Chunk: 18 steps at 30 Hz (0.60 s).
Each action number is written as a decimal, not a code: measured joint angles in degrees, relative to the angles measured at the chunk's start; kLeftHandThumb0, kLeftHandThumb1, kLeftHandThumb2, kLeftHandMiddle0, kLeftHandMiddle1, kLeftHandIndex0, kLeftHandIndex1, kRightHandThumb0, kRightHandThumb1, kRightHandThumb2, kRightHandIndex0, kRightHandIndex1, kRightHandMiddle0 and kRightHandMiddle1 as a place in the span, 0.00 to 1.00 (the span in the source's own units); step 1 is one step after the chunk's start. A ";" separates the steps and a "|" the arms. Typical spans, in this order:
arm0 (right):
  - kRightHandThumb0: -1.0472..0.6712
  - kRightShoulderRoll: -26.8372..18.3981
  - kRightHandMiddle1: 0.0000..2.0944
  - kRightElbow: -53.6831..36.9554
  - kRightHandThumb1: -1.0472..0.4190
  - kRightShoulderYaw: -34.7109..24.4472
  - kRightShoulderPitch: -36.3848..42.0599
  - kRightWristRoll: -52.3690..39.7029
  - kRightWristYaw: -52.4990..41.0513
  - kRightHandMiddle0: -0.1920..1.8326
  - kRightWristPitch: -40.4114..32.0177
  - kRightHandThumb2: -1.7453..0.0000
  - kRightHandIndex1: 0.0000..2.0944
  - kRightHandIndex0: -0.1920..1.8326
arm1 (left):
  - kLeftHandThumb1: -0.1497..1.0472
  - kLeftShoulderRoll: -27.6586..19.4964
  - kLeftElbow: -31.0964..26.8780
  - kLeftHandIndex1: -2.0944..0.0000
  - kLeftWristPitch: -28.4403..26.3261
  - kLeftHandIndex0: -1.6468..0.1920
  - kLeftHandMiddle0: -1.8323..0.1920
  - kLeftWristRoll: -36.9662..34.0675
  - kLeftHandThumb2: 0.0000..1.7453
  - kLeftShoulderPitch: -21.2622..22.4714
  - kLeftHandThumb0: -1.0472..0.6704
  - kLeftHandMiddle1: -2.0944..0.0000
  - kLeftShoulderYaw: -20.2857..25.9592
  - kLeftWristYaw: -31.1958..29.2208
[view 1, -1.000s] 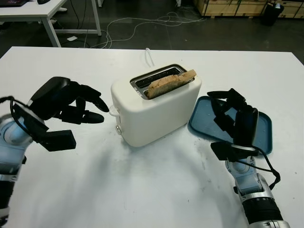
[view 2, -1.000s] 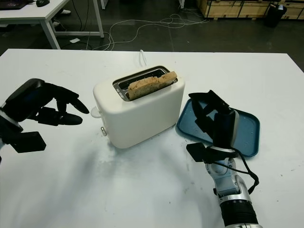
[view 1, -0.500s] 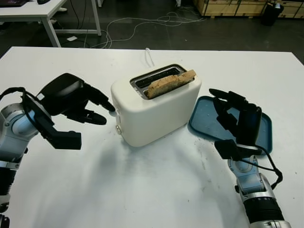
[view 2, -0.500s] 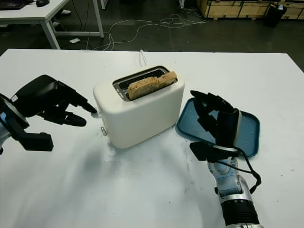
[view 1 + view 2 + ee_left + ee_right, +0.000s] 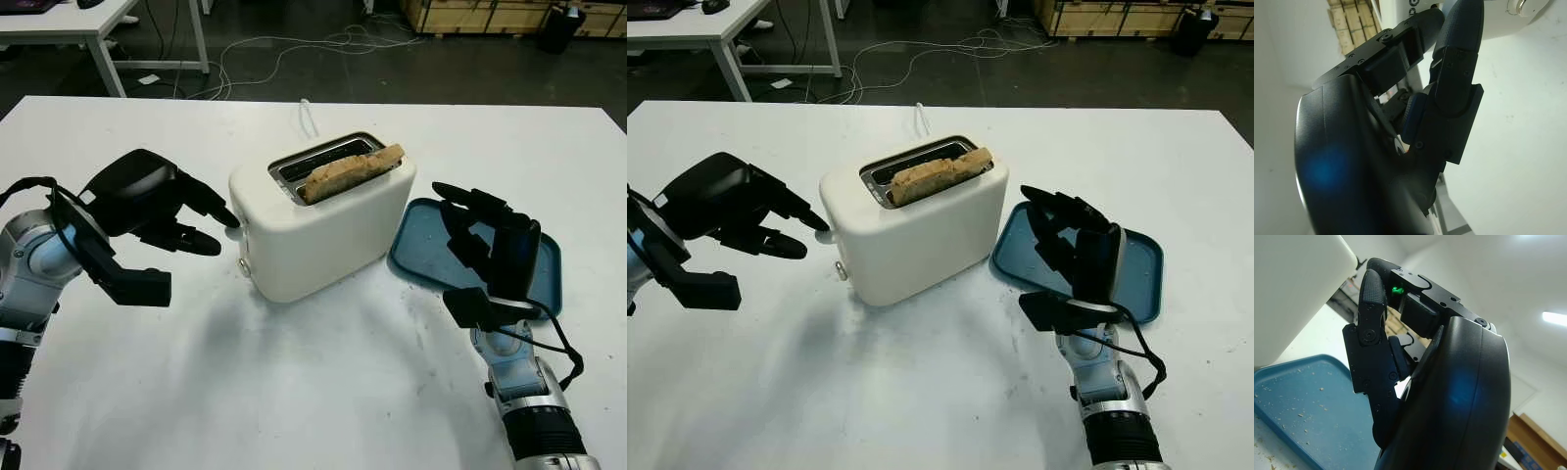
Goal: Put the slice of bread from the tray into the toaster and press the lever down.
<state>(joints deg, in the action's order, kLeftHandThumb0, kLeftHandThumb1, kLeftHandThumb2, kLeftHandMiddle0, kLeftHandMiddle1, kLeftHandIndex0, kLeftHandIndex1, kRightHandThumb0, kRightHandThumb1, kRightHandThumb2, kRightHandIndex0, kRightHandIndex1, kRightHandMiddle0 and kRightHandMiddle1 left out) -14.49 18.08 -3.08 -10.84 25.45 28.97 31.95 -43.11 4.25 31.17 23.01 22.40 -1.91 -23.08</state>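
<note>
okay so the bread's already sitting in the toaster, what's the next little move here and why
Probably ease the left hand a touch further onto the lever and push it down. The bread stands high in the slot of the toaster, so the lever looks unpressed, and the left fingertips are right at it. The right hand is shut over the tray.

Bright, even overhead light; the white table [image 5: 294, 392] shows soft shadows under the toaster [image 5: 323, 220]. A ceiling lamp [image 5: 1555, 318] glares. Close hand shells blur in the wrist views.
</note>
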 measured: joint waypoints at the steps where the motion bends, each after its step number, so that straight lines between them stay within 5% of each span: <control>1: 0.33 0.00 0.01 0.00 0.09 0.00 0.00 0.00 0.00 0.65 0.00 0.81 0.74 0.54 | 0.89 -0.03 0.17 0.99 0.14 0.28 0.41 0.06 0.07 0.12 0.16 0.20 -0.09 0.00; 8: 0.33 -0.06 0.01 0.00 0.09 -0.02 0.00 -0.01 -0.01 0.65 1.00 0.81 0.73 0.54 | 0.89 -0.92 1.53 0.99 0.26 0.26 0.41 0.69 0.09 2.42 0.17 0.28 -2.45 -2.33; 14: 0.34 -0.13 0.01 0.00 0.09 -0.29 0.01 -0.16 -0.45 0.66 1.27 0.81 0.72 0.54 | 0.89 -0.82 5.30 0.99 0.78 0.24 0.38 0.19 0.03 5.34 0.19 0.23 -6.13 -5.54; 18: 0.35 -0.52 0.01 0.00 0.09 -0.59 0.01 -0.26 -0.84 0.67 1.79 0.82 0.66 0.57 | 0.87 0.09 8.84 0.99 1.30 0.23 0.36 -0.60 0.00 5.78 0.20 0.34 -8.43 -6.15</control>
<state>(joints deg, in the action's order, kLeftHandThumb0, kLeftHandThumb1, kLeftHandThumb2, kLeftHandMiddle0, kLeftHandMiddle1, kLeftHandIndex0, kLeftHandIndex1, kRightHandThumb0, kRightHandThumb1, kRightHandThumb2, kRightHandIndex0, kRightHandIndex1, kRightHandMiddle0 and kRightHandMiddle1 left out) -15.01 18.08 -3.67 -10.83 25.18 28.13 33.74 -43.01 13.09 32.47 22.41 28.18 -10.34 -29.23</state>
